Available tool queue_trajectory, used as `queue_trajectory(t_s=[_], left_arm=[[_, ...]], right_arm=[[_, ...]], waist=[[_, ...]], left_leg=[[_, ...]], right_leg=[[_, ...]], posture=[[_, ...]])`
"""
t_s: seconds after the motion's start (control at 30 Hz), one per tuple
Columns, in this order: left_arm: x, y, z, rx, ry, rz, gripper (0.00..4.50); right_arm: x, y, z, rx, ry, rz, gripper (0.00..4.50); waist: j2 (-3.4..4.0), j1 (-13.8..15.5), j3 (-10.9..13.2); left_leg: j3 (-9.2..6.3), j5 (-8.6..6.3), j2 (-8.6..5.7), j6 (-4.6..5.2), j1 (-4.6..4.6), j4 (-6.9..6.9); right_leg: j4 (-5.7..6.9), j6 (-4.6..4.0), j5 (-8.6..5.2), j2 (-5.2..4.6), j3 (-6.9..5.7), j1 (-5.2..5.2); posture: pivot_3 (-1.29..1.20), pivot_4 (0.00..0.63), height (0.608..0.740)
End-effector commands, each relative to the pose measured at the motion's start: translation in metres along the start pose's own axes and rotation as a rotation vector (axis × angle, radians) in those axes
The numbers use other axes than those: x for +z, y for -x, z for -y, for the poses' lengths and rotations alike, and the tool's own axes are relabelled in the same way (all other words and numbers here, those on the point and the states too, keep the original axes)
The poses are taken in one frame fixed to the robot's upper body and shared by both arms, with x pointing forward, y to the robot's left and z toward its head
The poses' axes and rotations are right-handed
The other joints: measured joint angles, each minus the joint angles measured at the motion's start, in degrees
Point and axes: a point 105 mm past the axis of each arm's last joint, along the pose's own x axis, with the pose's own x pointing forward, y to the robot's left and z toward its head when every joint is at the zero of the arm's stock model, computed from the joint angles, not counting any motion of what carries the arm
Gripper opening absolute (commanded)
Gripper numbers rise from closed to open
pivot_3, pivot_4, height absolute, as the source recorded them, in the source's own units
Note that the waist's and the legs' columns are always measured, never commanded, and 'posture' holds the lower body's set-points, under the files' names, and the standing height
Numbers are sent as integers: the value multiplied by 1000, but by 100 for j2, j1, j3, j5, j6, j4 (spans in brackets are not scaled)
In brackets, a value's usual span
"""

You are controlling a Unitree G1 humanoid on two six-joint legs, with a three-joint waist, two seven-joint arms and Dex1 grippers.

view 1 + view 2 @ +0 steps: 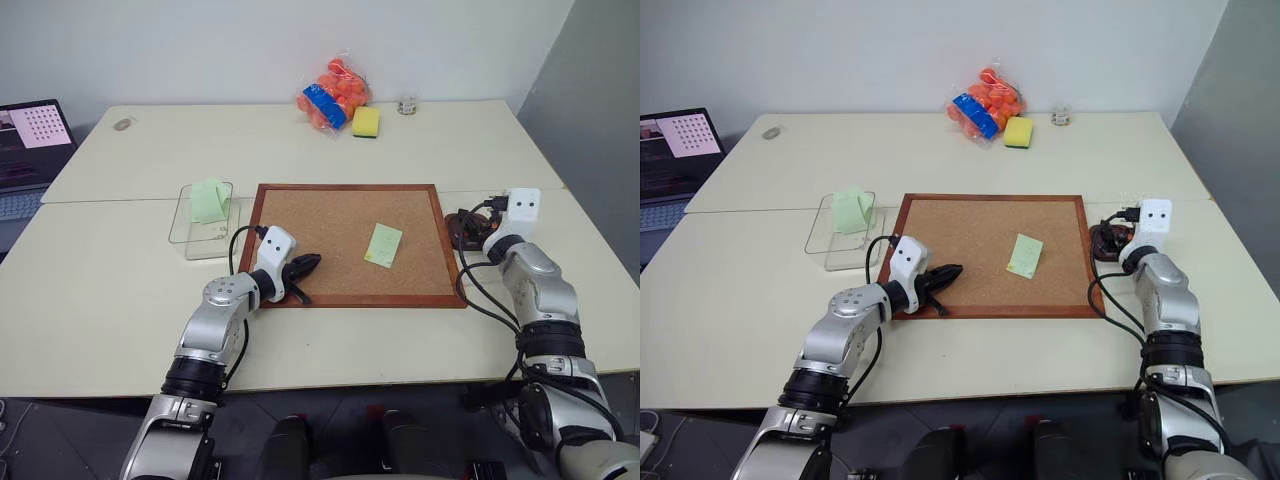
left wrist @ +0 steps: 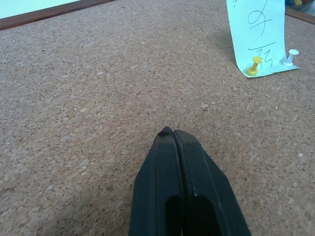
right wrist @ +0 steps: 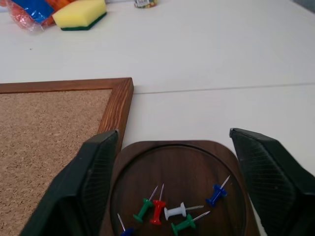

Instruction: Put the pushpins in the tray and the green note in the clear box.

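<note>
The green note lies on the cork board, held at one end by a yellow pushpin and a white pushpin. My left gripper is shut and empty, low over the board's near left part, pointing toward the note. The dark brown tray sits just off the board's right edge with several pushpins in it, red, green, blue and white. My right gripper hangs open over the tray, one finger on each side, holding nothing. The clear box stands left of the board.
The wood-framed cork board fills the table's middle. A mint-green folded paper rests in the clear box. At the back are a bag of orange items, a yellow sponge and a small jar. A laptop is far left.
</note>
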Motion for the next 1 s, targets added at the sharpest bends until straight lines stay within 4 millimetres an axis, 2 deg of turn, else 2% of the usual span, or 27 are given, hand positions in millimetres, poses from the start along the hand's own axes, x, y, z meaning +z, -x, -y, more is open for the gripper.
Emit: queue_trajectory(t_s=[0.03, 0.2, 0.3, 0.37, 0.47, 0.67, 0.8, 1.0], left_arm=[[-22, -4, 12, -43, 35, -76, 0], [-22, -5, 12, -46, 35, -79, 0], [-24, -4, 13, -54, 34, -88, 0], [-26, -5, 15, -58, 33, -94, 0], [-25, -5, 15, -61, 35, -93, 0], [-23, -4, 13, -51, 32, -89, 0], [-24, -1, 12, -45, 31, -92, 0], [-24, -1, 11, -40, 33, -94, 0]], right_arm=[[24, 21, -30, 243, 81, 109, 4160], [17, 61, -62, 528, 201, 121, 4160], [-3, 97, -96, 786, 290, 59, 4160], [-13, 107, -109, 857, 278, 29, 4160], [-19, 106, -123, 894, 265, 26, 4160], [-17, 84, -137, 863, 208, 54, 4160], [-17, 69, -140, 846, 191, 56, 4160], [-31, 55, -136, 824, 165, -14, 4160]], waist=[[0, 7, 0], [0, 7, 0], [2, 18, -1], [-5, 6, -6], [-4, -2, -6], [-8, 6, -7], [-10, 11, -8], [-10, 10, -8]], left_leg=[[-1, 0, 1, 0, 0, 0], [-1, -1, -1, 1, -1, 0], [0, -1, 0, 2, 0, 2], [-4, -3, 2, 4, 0, 0], [-1, -3, 2, 4, 5, 2], [0, -3, 1, 4, 4, 9], [-2, -3, 2, 4, 3, 8], [0, -3, 2, 4, 3, 8]], right_leg=[[-1, 2, -1, 0, -1, 0], [-4, 26, -15, -1, 0, 1], [-6, 30, -15, 0, 0, 1], [-10, 31, -16, 2, -4, 4], [-5, 36, -13, 3, 1, 4], [-9, 47, -6, 2, 3, 6], [-10, 45, -6, 2, 1, 6], [-9, 45, -5, 2, 3, 5]], posture=[[0, 150, 740], [0, 150, 740], [0, 150, 740], [0, 150, 740], [0, 150, 740], [0, 150, 740], [0, 150, 740], [0, 150, 740]])
